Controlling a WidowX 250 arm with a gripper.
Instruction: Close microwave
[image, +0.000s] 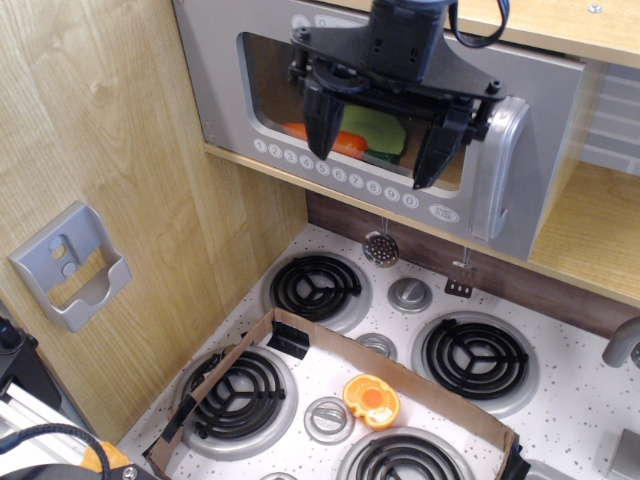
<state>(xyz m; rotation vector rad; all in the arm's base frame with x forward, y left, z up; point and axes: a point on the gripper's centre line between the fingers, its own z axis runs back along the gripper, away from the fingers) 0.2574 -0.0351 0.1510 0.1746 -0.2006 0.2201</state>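
The microwave (300, 120) sits at the top of the view under a wooden shelf (560, 25), its grey door (215, 90) shut, with a row of round white buttons (330, 170) along the bottom edge and a chunky silver handle (497, 165) at the right. The black end effector (375, 148) hangs in front of the clear window with its two fingers (318, 130) spread wide and pointing down, gripping nothing; whether they touch the door cannot be told. It hides much of the window, behind which an orange carrot (345, 140) and a green piece (380, 128) partly show. Below lies the speckled worktop (590, 410) with black coil burners (315, 285), a cardboard frame (420, 385) and an orange round toy (371, 400). A small grey holder (72, 265) is fixed to the wooden wall at left.
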